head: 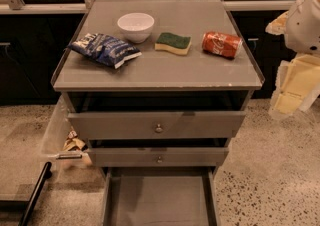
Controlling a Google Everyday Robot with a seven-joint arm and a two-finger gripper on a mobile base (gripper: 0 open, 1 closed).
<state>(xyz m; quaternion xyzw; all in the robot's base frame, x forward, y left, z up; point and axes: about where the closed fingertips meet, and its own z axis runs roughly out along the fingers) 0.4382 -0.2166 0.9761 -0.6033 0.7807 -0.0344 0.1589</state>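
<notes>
I am watching the gripper (294, 89) hanging off the right edge of the scene, beside the right side of the cabinet top (150, 72) and above its level. It is touching nothing, and I cannot tell whether it is open or closed from here.

The thing lying nearest to it is the cola can (222, 44), resting on its side at the right of the top, toward the far half and near the raised right lip. It is red with white lettering, its end facing right, and it looks slightly dented. In my judgement a can lying like this is prone to rolling, so any work around it is asking for a slow, level approach across its body, keeping clear of the lip.

Left of the can a green and yellow sponge (173, 43) is lying flat, then a white bowl (135, 26) standing upright farther back, then a blue chip bag (105, 49) at the left. Below, the top drawer (159, 125) is sitting slightly open and the bottom drawer (159, 200) is pulled well out toward me.
</notes>
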